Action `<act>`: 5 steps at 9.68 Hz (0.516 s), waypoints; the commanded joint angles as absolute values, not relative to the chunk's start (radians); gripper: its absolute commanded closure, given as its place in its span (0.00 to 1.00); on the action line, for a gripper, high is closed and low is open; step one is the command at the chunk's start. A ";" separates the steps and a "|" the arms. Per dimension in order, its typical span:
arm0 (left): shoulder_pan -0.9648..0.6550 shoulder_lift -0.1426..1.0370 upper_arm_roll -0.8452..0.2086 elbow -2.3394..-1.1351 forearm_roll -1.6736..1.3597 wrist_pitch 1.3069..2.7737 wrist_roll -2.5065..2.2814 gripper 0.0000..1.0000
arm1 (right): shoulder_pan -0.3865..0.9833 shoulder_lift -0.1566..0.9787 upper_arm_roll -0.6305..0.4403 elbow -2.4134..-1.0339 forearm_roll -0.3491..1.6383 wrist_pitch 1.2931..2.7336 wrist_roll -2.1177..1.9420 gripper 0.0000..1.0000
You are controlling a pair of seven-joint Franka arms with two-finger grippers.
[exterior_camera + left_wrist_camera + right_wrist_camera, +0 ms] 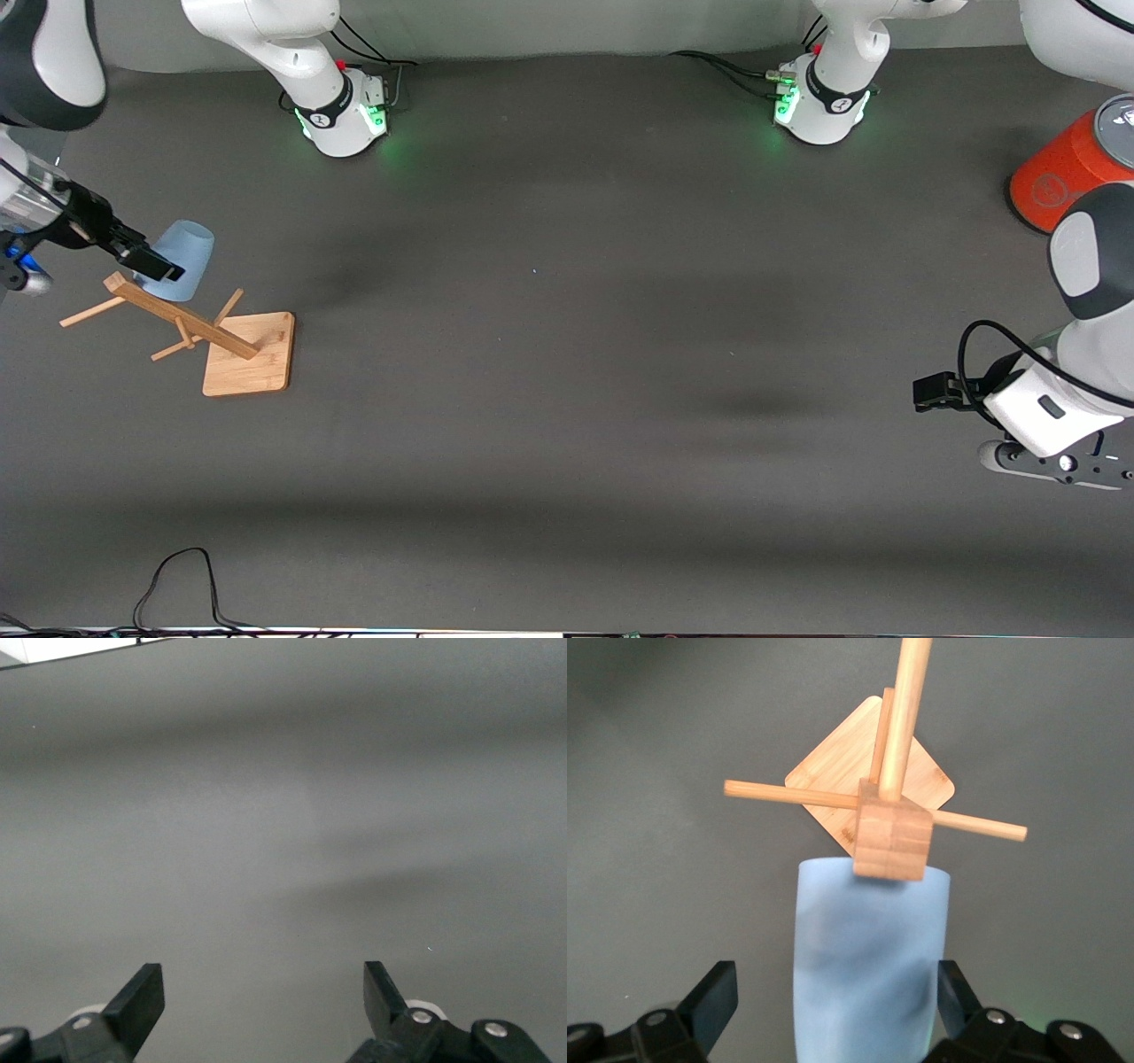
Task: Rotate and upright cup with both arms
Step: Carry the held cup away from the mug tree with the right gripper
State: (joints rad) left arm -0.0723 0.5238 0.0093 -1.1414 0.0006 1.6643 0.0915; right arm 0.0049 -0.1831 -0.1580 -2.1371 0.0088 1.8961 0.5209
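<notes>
Risk sits with your right gripper point(833, 1010): its jaws stand wide apart with the cup point(868, 957) between them, a finger to each side of the pale-blue wall and nothing clamped yet as far as you can see. The cup hangs upside down on a peg of the wooden rack point(190, 332), at the right arm's end of the table, and the rack's square top block point(893, 840) lies just ahead of the fingertips, overlapping the cup's open end in the wrist view. If you close too far up toward that block, a finger could catch the wood and tip the whole rack. If you squeeze the thin wall off-centre, the cup may twist or slip on the pull. Your left gripper point(266, 997) waits over bare table point(567, 399) at its own end, jaws fully apart and holding nothing, with a red can point(1059, 173) standing nearby.
</notes>
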 commanded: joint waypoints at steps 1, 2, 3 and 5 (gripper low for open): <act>-0.075 0.531 0.014 -1.121 0.011 1.661 0.106 0.00 | 0.006 -0.201 -0.160 -2.195 0.015 1.959 0.543 0.00; -0.080 0.531 0.014 -1.123 0.011 1.661 0.101 0.00 | 0.006 -0.190 -0.160 -2.197 0.014 1.959 0.543 0.00; -0.080 0.531 0.014 -1.123 0.012 1.661 0.104 0.00 | 0.006 -0.189 -0.160 -2.195 0.014 1.959 0.543 0.00; -0.074 0.531 0.014 -1.123 0.011 1.663 0.106 0.00 | 0.006 -0.189 -0.160 -2.195 0.014 1.959 0.543 0.00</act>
State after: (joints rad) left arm -0.0724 0.5242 0.0096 -1.1414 0.0006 1.6643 0.0924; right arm 0.0048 -0.1799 -0.1586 -2.1866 0.0088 1.9442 0.5218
